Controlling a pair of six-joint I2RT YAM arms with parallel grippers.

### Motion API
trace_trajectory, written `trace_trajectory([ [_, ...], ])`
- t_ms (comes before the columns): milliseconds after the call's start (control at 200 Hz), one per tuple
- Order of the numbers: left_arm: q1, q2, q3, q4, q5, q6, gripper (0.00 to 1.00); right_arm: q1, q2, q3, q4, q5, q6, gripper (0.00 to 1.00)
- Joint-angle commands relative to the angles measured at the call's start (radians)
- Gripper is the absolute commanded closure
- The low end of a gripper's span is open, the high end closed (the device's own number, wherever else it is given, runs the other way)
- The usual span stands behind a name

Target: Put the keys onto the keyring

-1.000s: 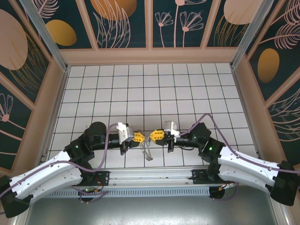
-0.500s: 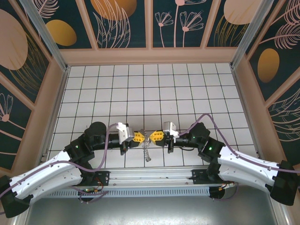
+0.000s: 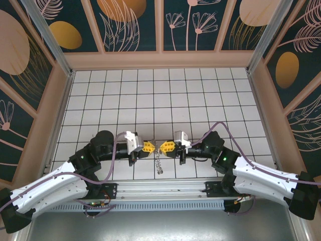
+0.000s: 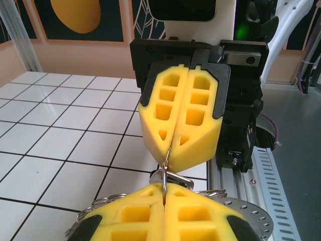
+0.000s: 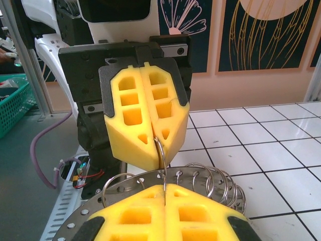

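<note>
Nearest the arms' bases, the floppy keyring [image 3: 159, 161] sags toward the worktop [image 3: 150, 95], its small loops dangling. Just above that slack, 2 pincers meet tip to tip. The left pincer [image 3: 150, 147] sits left of the keyring and the right pincer [image 3: 164, 146] right of it. Each is clamped on its wire, seemingly to steady the hoop for threading. The keys cannot be made out. White tiles stretch beyond the keyring.

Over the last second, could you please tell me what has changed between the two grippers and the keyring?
The left gripper and right gripper still stand almost tip to tip. The keyring, which hung slanted beneath them, now hangs straight below where they meet. Both grippers stayed shut on its wire, and the arms kept their pose.
</note>
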Motion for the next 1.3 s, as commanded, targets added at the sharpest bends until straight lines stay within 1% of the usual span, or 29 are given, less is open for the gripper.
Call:
trace_trajectory([
  [0,-0.004,-0.004,0.033,0.032,0.016,0.008,1.00,0.008,0.003,0.025,0.025,-0.015,-0.005,1.00],
  [1296,-0.004,0.004,0.031,0.033,0.016,0.007,1.00,0.009,0.024,0.028,0.084,-0.029,0.007,1.00],
])
